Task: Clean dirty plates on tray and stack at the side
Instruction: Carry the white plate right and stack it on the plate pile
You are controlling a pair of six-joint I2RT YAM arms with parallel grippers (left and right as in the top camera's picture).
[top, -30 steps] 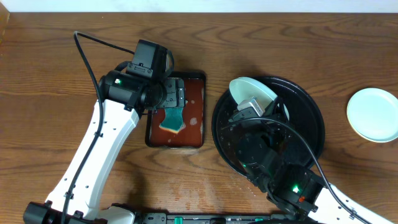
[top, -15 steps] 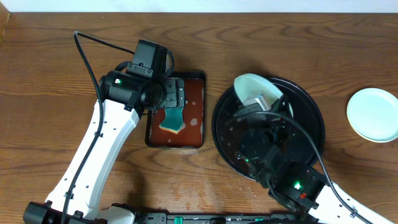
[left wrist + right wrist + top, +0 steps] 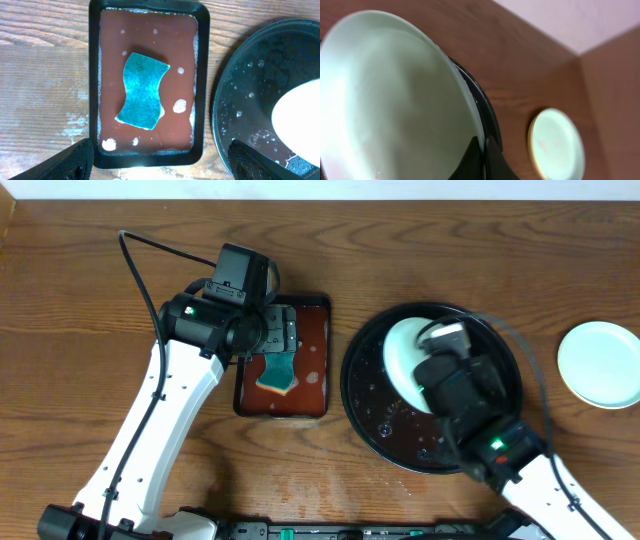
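While right tool (image 3: 481,145) clamps plate (image 3: 390,95) rim, tray (image 3: 362,405) edge lies near; left tool (image 3: 284,340) apart.

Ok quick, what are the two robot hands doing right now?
Left gripper: open, holding nothing, over the sponge.
Right gripper: shut on the rim of a plate.

Pale plate (image 3: 402,356) over blk tray (image 3: 362,402)

Overhead faces down, far; left wrist down, nearer; right wrist low, beside the plate (image 3: 385,100); all share the tray (image 3: 372,412).
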